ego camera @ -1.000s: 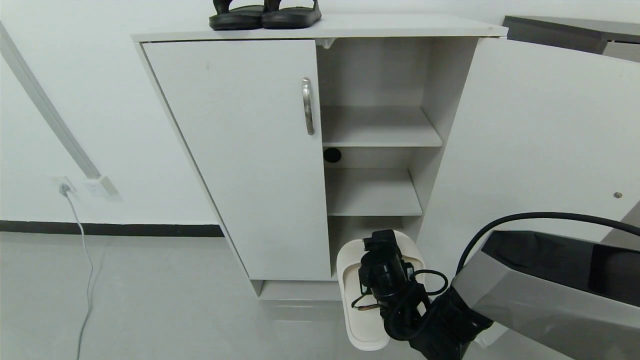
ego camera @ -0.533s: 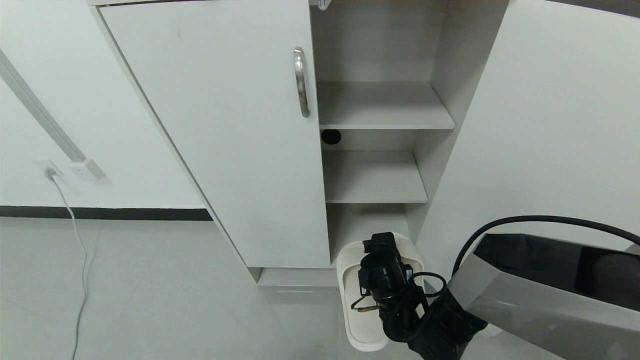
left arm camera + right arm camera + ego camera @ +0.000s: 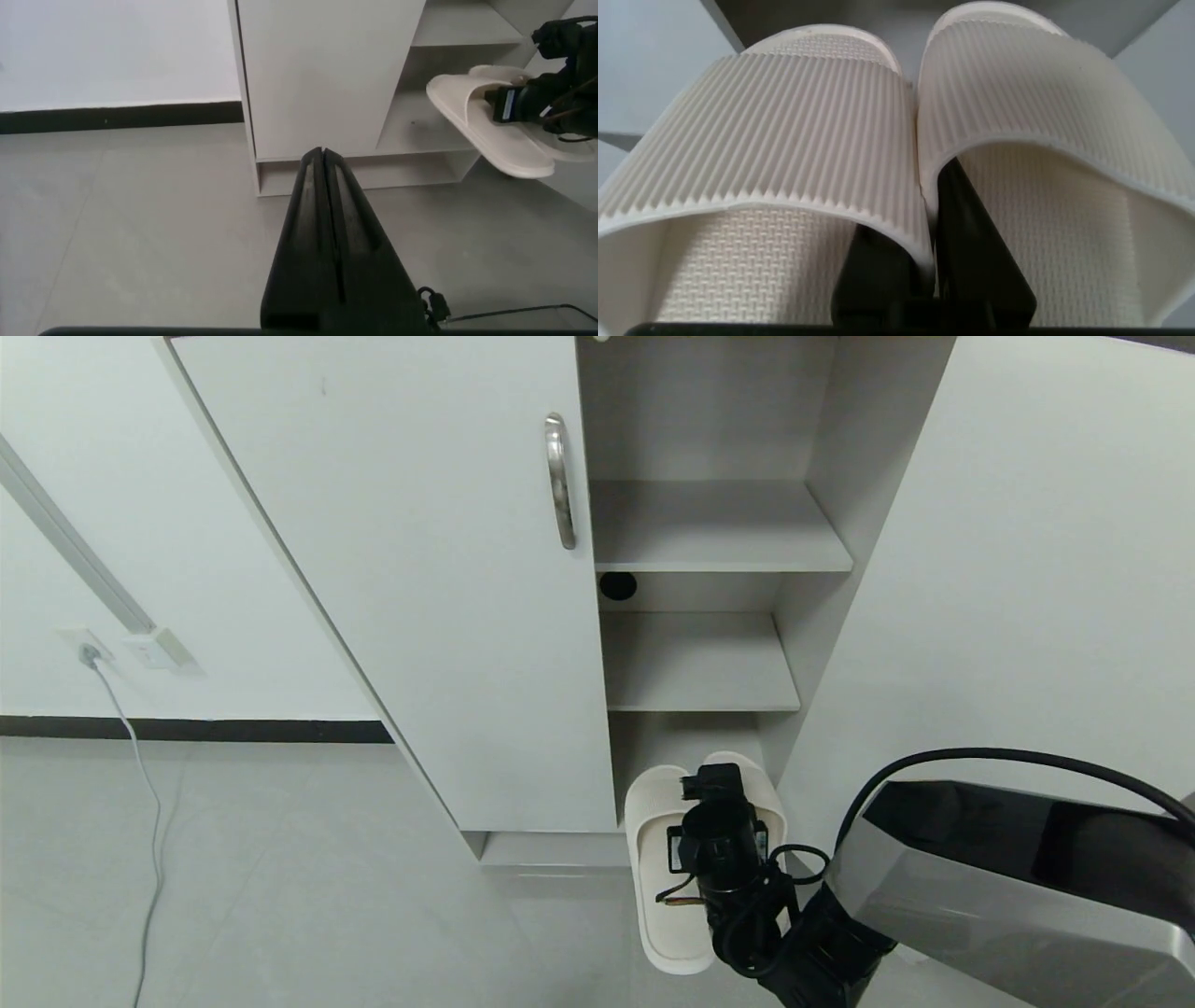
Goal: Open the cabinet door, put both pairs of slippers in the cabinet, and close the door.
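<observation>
- The right gripper (image 3: 714,793) is pinching the pair of cream slippers (image 3: 653,821). In the right wrist view its two black fingers (image 3: 971,252) are reaching in under the ribbed straps and pressing the inner strap edges of both slippers together.
- The slippers are lying side by side with soles down, and their inner edges are touching along the gripper's line. One slipper is sitting on each side of the fingers, and the straps are arching over the fingertips.
- The toes are pointing away from the wrist and toward the cabinet (image 3: 831,448). They are reaching the mouth of the bottom compartment (image 3: 672,742), while the heels are hanging back over the grey floor (image 3: 280,896).
- Whether the soles are touching the compartment's base is not clear.
- The right door (image 3: 1027,569) is standing wide open beside the arm, and the left door (image 3: 401,569), with its metal handle (image 3: 557,481), is sitting closed.
- The left gripper (image 3: 322,159) is hanging low over the floor in front of the cabinet, well apart from the slippers. Its fingers are pressing flat against each other with nothing between them.
</observation>
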{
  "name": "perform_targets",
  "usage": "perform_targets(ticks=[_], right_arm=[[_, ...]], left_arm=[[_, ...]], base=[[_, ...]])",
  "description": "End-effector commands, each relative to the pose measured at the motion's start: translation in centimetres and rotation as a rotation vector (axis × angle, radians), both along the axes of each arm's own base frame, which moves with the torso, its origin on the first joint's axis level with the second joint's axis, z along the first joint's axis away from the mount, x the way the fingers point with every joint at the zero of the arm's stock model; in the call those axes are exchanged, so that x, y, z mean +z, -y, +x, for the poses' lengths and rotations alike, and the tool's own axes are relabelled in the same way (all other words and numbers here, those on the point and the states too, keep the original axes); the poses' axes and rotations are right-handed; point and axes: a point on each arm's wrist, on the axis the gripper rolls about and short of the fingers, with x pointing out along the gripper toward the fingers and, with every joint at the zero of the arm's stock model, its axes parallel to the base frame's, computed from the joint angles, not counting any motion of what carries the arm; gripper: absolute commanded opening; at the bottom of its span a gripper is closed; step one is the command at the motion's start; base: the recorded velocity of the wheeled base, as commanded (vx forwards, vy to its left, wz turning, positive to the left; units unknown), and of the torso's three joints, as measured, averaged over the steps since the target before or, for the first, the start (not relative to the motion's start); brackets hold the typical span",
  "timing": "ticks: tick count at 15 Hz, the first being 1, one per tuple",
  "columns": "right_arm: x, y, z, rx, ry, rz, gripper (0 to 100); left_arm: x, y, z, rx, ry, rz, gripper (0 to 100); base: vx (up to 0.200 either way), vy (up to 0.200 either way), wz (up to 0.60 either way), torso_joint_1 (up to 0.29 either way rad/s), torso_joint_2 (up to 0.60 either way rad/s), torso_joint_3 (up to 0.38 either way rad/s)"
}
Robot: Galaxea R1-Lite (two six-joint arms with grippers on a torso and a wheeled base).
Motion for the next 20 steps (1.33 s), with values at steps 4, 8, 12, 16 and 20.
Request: perform_targets(ticks=[4, 8, 12, 16, 20], right_arm=[[0.8, 0.3, 0.5, -0.009, 0.059, 0.025, 0], [1.9, 0.6, 0.3, 0.004, 0.179, 0.009, 0], [2.2, 0.6, 0.3, 0.003, 0.190, 0.016, 0], [2.5, 0.6, 0.3, 0.002, 0.202, 0.016, 0], [2.6, 0.6, 0.4, 0.002, 0.216, 0.015, 0]], left_arm=[[0.0, 0.0, 0.0, 0.000, -0.001, 0.000, 0], [0.0, 0.0, 0.0, 0.000, -0.001, 0.000, 0], [0.0, 0.0, 0.0, 0.000, -0.001, 0.000, 0], [0.0, 0.0, 0.0, -0.001, -0.001, 0.000, 0], [0.0, 0.0, 0.0, 0.000, -0.001, 0.000, 0]], base=[[0.000, 0.000, 0.00, 0.000, 0.00, 0.000], [0.000, 0.000, 0.00, 0.000, 0.00, 0.000], [0.050, 0.000, 0.00, 0.001, 0.00, -0.001], [0.200, 0.000, 0.00, -0.002, 0.00, 0.002], [0.200, 0.000, 0.00, 0.002, 0.00, 0.002]])
